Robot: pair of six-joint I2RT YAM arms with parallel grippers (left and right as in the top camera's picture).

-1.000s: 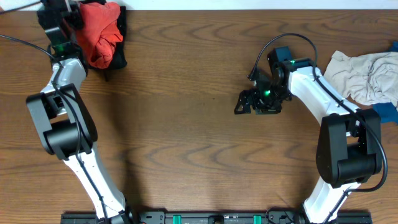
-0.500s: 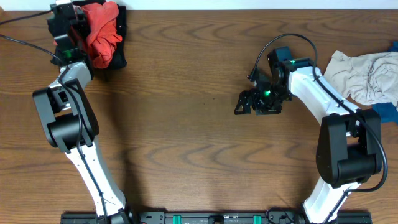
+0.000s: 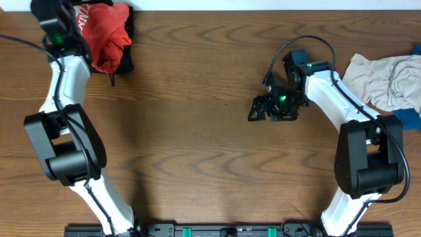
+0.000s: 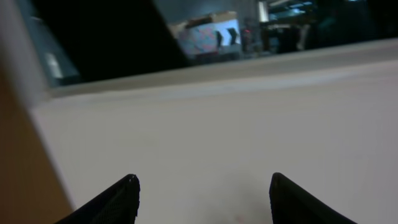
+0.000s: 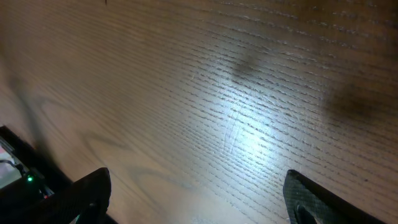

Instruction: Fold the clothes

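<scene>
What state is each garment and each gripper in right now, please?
red-orange T-shirt: bunched up, unfolded
black bin or mat: mostly beneath the T-shirt
pale grey garment: crumpled, unfolded
left gripper: open, empty
right gripper: open, empty, over the table

The left arm is stretched far forward from its base, its white links nearly straight and the wrist at the far end. The left gripper points out ahead of the wrist, and its two dark fingers are spread apart. The right arm is bent at the elbow, with the forearm reaching inward toward the robot's left. The right gripper sits low and faces down, jaws parted wide. A green light glows at its wrist.
</scene>
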